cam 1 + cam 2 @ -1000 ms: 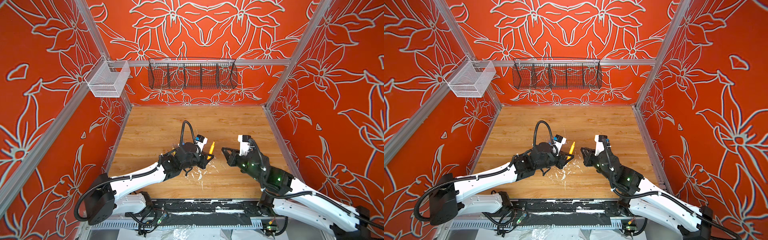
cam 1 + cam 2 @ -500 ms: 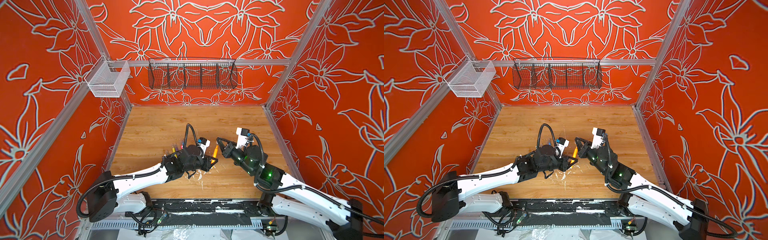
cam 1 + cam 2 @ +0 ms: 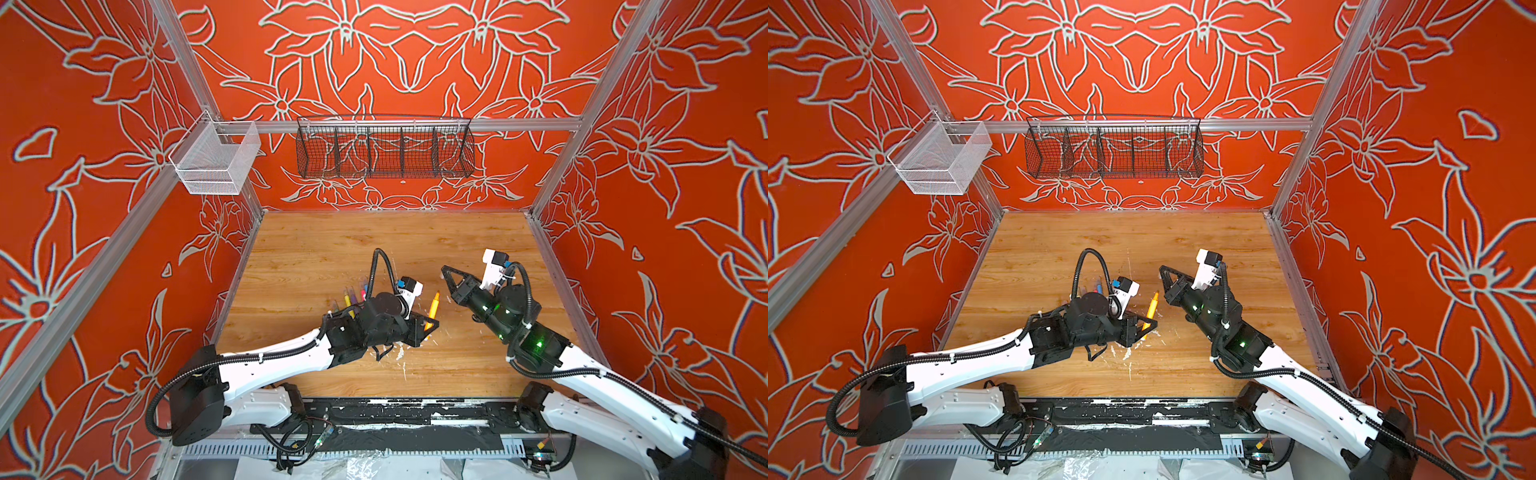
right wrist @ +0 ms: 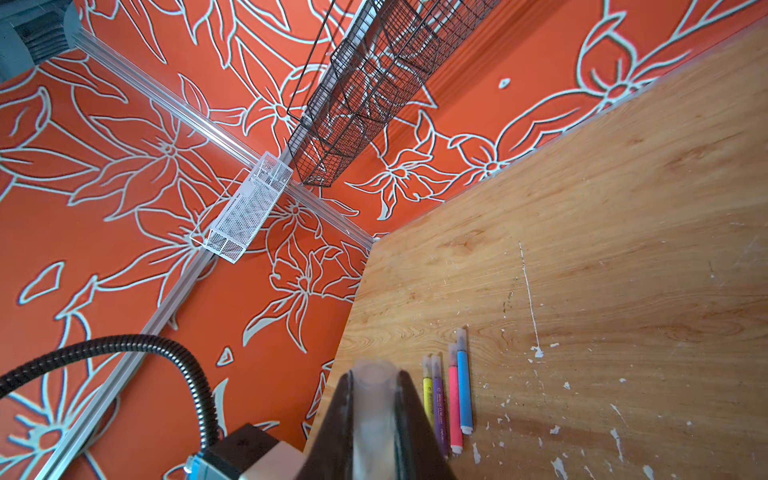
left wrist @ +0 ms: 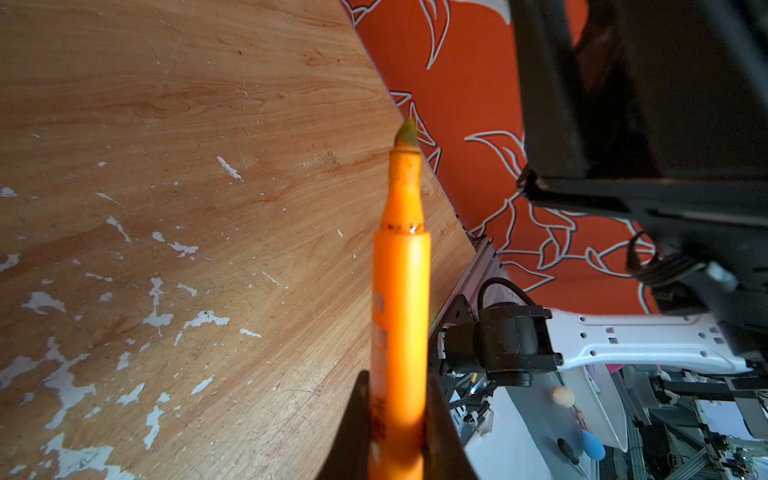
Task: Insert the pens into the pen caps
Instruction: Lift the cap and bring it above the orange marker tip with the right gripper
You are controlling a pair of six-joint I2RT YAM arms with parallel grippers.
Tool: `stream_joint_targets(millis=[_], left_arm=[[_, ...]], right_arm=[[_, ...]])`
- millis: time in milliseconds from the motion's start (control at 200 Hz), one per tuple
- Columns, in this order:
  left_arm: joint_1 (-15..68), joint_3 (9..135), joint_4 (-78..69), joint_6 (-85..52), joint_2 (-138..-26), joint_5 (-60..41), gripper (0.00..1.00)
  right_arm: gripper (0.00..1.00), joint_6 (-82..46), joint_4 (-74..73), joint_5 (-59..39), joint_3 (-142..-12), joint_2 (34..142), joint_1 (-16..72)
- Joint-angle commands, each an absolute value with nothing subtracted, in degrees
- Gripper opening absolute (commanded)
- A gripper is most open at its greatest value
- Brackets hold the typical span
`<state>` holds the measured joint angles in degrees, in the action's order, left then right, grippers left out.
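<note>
Left wrist view: the left gripper (image 5: 395,376) is closed on the orange pen (image 5: 401,311), low on its barrel, with the tip free. In a top view this pen (image 3: 433,305) stands slightly right of and below the frame's centre. The right gripper (image 4: 374,374) pinches a clear pen cap (image 4: 374,399). Both seem light, stiff and smooth, so I judge that a firm hold on the barrel is needed against slipping.

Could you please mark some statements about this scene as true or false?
1. The left gripper has its jaws shut on the orange felt-tip marker. True.
2. That marker's tip is capped. False: it is bare.
3. The right gripper holds a translucent plastic cap. True.
4. Four other markers stand upright. False: the yellow marker, purple marker, pink marker and blue marker lie side by side on the wooden table.
</note>
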<state>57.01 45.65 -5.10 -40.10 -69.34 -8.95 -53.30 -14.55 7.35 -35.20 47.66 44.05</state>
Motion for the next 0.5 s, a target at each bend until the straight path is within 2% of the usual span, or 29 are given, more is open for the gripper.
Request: stream_joint_targets(millis=[0,325,495], left_arm=[[57.1,46.8,-4.4,-39.2,-67.0,-7.9,0.00],[57.1,45.4,-3.6,-38.8,-64.6,-5.7,0.00],[57.1,45.6,-4.1,-38.8,-64.9,-6.6,0.00]], right_arm=[[0.00,-55.3,-17.0,4.4,-33.6,47.7,43.8],[0.00,-57.9,-21.7,-0.6,-31.4,48.6,43.8],[0.00,-56.9,-20.2,0.3,-32.8,47.8,43.8]])
